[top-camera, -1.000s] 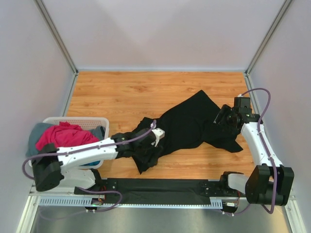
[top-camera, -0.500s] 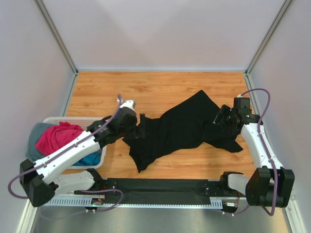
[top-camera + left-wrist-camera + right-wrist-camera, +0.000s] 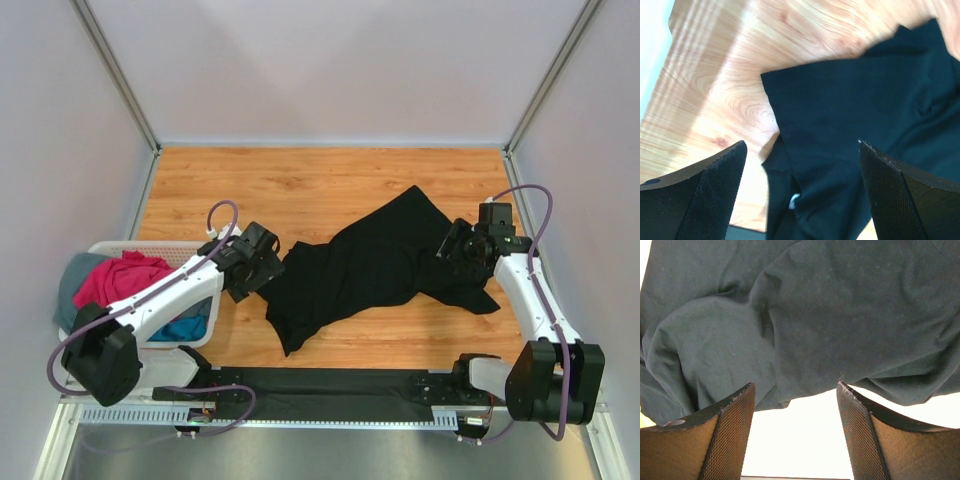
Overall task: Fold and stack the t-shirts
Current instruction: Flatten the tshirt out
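The large black t-shirt lies crumpled in a diagonal band across the wooden table. My left gripper hovers at the shirt's left edge, open and empty. In the left wrist view the black t-shirt and a small white label show between the spread fingers. My right gripper stands open over the shirt's right end; the black t-shirt fills the right wrist view beyond the fingertips. Magenta-pink, blue and grey t-shirts sit in the basket.
The white slotted basket stands at the table's left edge, beside the left arm. A black strip of cloth or mat runs along the front edge between the arm bases. Grey walls close in the table on three sides.
My left gripper opened and let go of the black t-shirt, then drew back left to the shirt's edge. The shirt's left end now lies flatter. The right arm barely moved.
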Tool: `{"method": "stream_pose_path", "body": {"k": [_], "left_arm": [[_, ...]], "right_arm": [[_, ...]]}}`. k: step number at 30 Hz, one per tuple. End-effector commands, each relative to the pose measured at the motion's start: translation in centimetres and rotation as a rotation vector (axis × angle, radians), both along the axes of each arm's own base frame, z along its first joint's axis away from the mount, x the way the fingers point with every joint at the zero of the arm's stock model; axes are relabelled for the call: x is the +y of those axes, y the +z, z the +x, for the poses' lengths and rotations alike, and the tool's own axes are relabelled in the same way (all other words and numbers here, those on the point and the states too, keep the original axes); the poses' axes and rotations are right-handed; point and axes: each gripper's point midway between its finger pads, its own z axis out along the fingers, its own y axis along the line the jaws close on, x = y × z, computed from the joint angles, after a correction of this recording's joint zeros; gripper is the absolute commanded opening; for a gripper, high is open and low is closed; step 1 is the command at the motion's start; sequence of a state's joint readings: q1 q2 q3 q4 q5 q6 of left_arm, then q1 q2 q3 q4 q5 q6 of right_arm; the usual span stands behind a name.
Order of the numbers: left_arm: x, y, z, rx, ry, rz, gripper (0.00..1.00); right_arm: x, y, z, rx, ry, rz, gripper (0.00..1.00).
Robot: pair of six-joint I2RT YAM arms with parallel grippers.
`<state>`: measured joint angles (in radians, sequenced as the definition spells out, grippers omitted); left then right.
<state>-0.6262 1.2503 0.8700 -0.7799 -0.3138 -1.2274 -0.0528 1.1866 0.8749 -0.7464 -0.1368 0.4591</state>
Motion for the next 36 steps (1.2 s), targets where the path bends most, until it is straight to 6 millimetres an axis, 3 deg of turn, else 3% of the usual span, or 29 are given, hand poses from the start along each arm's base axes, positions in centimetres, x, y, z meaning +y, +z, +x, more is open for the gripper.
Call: {"method": "stream_pose_path", "body": {"k": [1,6,10,17,18,21,25,29,31,36], "left_arm": [[0.3,-1.0,1.0,-0.005,0.159,-0.02,0.99],[0.8,-2.8,1.6,0.009,0.291,0.004,0.96],[1.6,-2.8,2.8,-0.029,0.362,0.05,0.88],[1.2,-4.7,3.1,0.024,0.381,0.084,0.86],[1.1,-5.0,3.2,0.032,0.379,0.091,0.8],[0.8,-5.4,3.9,0.023,0.378,0.101,0.75],[0.7,-5.6,4.3,0.042,0.378,0.132,0.75],[0.5,-6.5,4.5,0.061,0.38,0.14,0.73],[0.6,-6.8,4.3,0.068,0.384,0.142,0.66],[1.2,-7.3,3.5,0.098,0.399,0.162,0.65]], "right_arm": [[0.2,0.0,0.4,-0.021,0.004,0.005,0.68],[0.2,-0.2,0.4,-0.007,0.002,0.003,0.67],[-0.2,-0.3,0.3,-0.01,-0.003,-0.017,0.67],[-0.4,-0.9,0.4,0.007,-0.006,-0.025,0.67],[-0.4,-1.0,0.4,0.01,-0.006,-0.025,0.67],[-0.5,-0.9,0.6,0.004,-0.006,-0.033,0.67],[-0.8,-1.1,0.7,0.016,-0.003,-0.048,0.67],[-0.8,-1.1,0.9,0.017,-0.002,-0.049,0.67],[-0.7,-1.1,0.9,0.02,-0.001,-0.048,0.67],[-0.9,-1.0,1.0,0.019,0.001,-0.056,0.67]]}}
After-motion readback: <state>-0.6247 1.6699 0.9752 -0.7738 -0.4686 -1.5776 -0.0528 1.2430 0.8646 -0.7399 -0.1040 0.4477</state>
